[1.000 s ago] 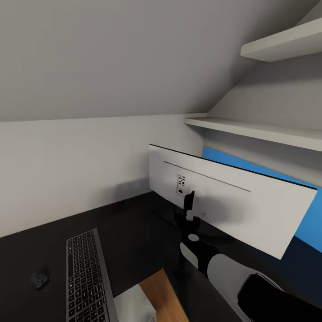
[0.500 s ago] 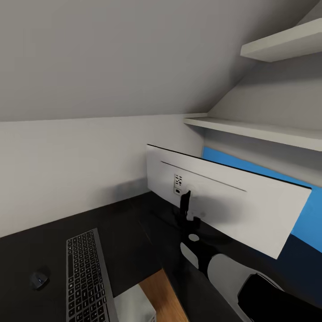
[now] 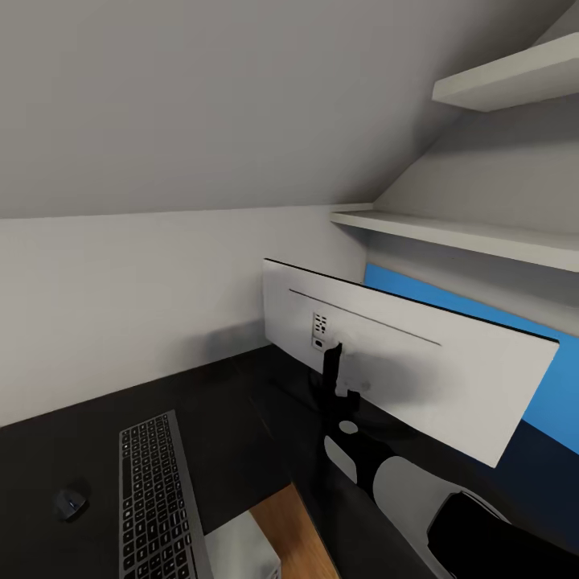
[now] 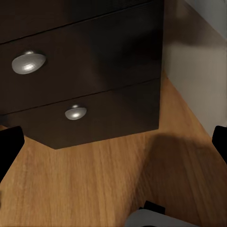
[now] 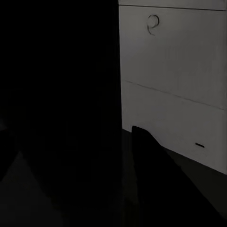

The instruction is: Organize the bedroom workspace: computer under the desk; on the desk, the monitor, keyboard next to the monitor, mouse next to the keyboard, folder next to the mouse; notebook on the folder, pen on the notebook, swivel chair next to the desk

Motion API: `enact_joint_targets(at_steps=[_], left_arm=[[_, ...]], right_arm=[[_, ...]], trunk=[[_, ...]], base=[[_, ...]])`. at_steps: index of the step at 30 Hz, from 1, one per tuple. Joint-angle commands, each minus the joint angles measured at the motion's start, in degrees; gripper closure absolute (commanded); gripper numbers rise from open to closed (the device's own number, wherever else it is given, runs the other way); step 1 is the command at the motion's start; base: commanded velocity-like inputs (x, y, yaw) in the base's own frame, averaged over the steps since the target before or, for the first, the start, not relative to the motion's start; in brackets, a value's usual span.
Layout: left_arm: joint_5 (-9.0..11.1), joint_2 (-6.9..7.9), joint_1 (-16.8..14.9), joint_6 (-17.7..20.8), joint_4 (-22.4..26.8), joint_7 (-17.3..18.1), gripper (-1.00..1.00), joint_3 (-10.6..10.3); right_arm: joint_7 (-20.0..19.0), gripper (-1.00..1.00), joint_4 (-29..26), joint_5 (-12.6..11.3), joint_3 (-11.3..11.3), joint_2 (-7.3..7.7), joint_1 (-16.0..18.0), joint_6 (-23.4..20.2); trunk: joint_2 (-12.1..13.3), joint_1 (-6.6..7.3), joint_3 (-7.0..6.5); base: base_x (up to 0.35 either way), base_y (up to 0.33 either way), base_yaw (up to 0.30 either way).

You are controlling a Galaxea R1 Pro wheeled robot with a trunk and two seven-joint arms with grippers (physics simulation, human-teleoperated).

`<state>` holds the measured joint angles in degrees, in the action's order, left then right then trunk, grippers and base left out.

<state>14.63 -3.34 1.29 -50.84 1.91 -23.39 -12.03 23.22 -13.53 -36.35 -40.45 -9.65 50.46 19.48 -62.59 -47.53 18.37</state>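
The monitor (image 3: pixel 402 362) stands on the black desk (image 3: pixel 233 410) with its pale back toward me. My right gripper (image 3: pixel 334 374) reaches up behind it at the dark stand neck and looks open there. In the right wrist view the monitor's pale back (image 5: pixel 175 85) is close, beside a large dark shape. The keyboard (image 3: pixel 154 498) lies on the desk at the lower left, with the mouse (image 3: pixel 71 503) just left of it. A pale corner of the computer (image 3: pixel 241 547) peeks out below the desk edge. My left gripper (image 4: pixel 113 144) hangs open over the wood floor in front of the desk's drawer pedestal (image 4: pixel 94 61).
Two white wall shelves (image 3: pixel 466 233) (image 3: pixel 515 76) jut out above the monitor on the right. A blue wall panel (image 3: pixel 450 301) sits behind it. A sloped white ceiling comes down low to the desk's back wall. Round silver knobs (image 4: pixel 28 62) stick out of the drawers.
The monitor has shifted slightly left with my right gripper, its right end pulling in from the frame edge. Over the last half second it has barely moved.
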Motion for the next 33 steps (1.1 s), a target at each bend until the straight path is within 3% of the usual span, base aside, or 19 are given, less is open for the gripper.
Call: enact_joint_targets(at_steps=[1,33], left_arm=[[0.40,0.00,0.03,-0.05,0.11,-0.22,-1.00,-0.50],[0.42,0.00,0.03,-0.05,0.11,-0.23,-1.00,-0.50]], right_arm=[[0.25,1.00,-0.10,0.05,-0.60,-0.02,0.08,0.21],[0.06,1.00,-0.01,0.08,-0.60,-0.02,0.08,2.32]], trunk=[[-0.04,0.00,0.05],[-0.04,0.00,0.05]], base=[[0.000,0.000,0.000],[0.000,0.000,0.000]])
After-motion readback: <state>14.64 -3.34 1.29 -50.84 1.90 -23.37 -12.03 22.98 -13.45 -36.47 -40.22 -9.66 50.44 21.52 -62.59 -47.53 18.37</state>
